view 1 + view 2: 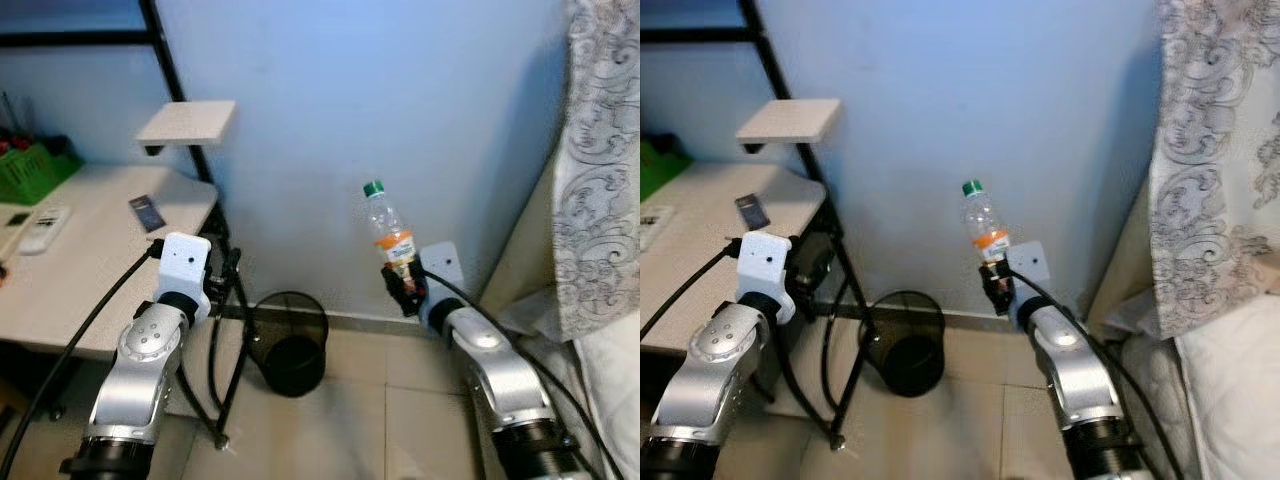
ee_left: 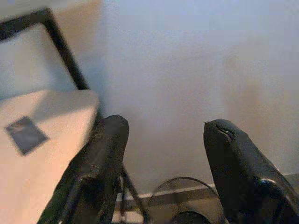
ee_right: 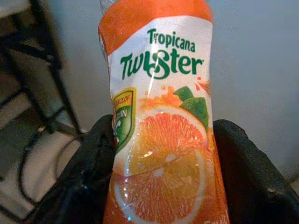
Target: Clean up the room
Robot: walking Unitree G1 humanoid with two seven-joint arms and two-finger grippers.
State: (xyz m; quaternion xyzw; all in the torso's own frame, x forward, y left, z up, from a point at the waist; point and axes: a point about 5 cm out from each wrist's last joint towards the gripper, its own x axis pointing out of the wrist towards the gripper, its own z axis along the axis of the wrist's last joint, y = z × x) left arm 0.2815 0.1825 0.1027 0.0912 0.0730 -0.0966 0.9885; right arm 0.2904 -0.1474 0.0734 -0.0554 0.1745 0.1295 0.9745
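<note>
The right claw (image 1: 403, 283) grips a plastic bottle (image 1: 388, 233) by its lower part, one black finger pressed against each side, and holds it upright in the air in front of the pale blue wall (image 1: 400, 110). The bottle is clear and looks empty, with a green cap and an orange label that reads "Tropicana Twister" above a picture of a sliced orange. The left claw (image 2: 161, 154) hangs free with its fingers spread wide and nothing between them, near the corner of the surface (image 1: 90, 260).

Below and between the two arms, a black wire-mesh wastebasket (image 1: 290, 343) stands on the tiled floor (image 1: 400, 420) against the wall, lower than the bottle and to its left. On the light surface lie a small dark card (image 1: 147, 212), a white remote (image 1: 44, 228) and, further back, a green basket (image 1: 32, 168). A black metal frame (image 1: 185, 110) carries a small white shelf (image 1: 187, 122) above the surface. To the right hangs a patterned grey curtain (image 1: 600, 160), with white bedding (image 1: 1240, 390) below it.
</note>
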